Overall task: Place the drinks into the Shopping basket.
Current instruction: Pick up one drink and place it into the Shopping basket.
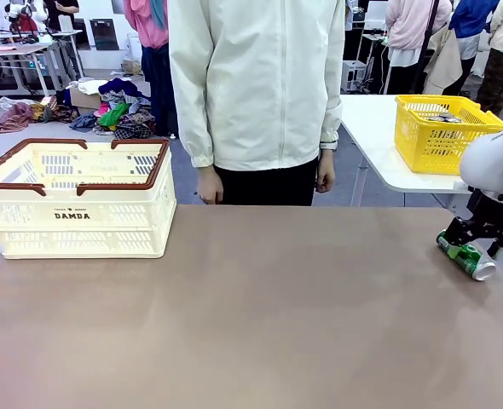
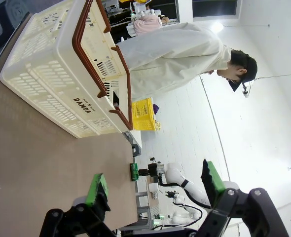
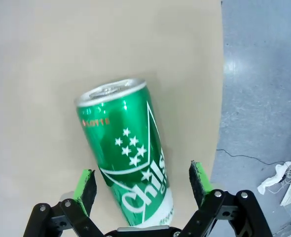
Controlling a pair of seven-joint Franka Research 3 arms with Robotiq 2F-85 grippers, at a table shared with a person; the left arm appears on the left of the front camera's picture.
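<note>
So, the green can (image 1: 466, 256) is lying on its side way over at the robot's right end of the table (image 1: 251, 315). That's well apart from the Shopping basket (image 1: 81, 230), which sits at the far left. The right gripper (image 1: 469, 243) is down over it with its jaws spread wide. From the wrist camera the can (image 3: 128, 158) lies between the green pads (image 3: 86, 180) with a gap on each side, so I'd say nothing is grasped yet. My guess is it straddles the can across the body so the pads can close on the round sides instead of the slippery ends. The left gripper (image 2: 154, 186) hangs wide open and empty above the table on the basket's (image 2: 47, 94) side, probably just parked. The person (image 1: 256, 85) stands at the far edge, arms hanging down.
</note>
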